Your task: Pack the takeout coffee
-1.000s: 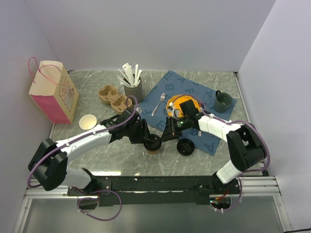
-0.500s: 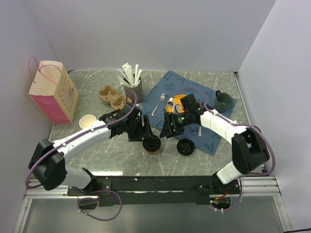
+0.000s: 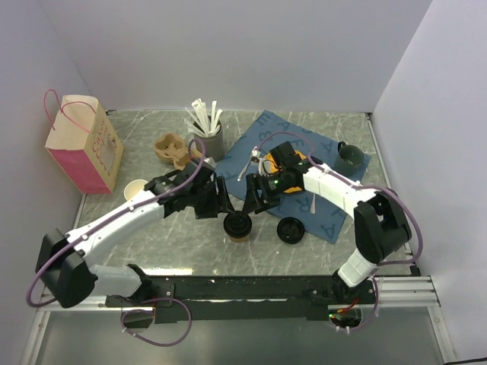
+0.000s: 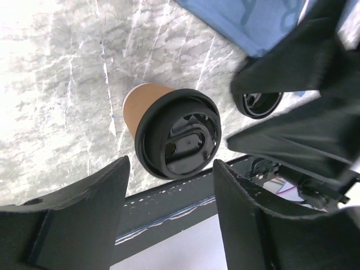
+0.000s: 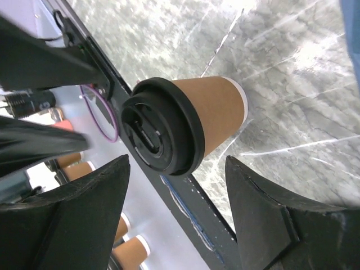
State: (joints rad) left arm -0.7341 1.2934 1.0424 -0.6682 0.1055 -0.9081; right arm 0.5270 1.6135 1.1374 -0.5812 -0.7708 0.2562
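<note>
Marble counter [image 3: 183, 243] carries the takeout coffee [image 3: 238, 226] upright in the top view, just left of a loose black lid [image 3: 291, 230] at the near edge of the blue cloth [image 3: 327, 228], with the left jaws and right jaws poised close beyond it, one on each side. From the left wrist, the left jaws gape wide on nothing, the takeout coffee [image 4: 177, 132] lid-up between the fingers [image 4: 84, 208], clear of both; from the right wrist, the right jaws stand as wide and empty, the takeout coffee [image 5: 185, 124] between them untouched
</note>
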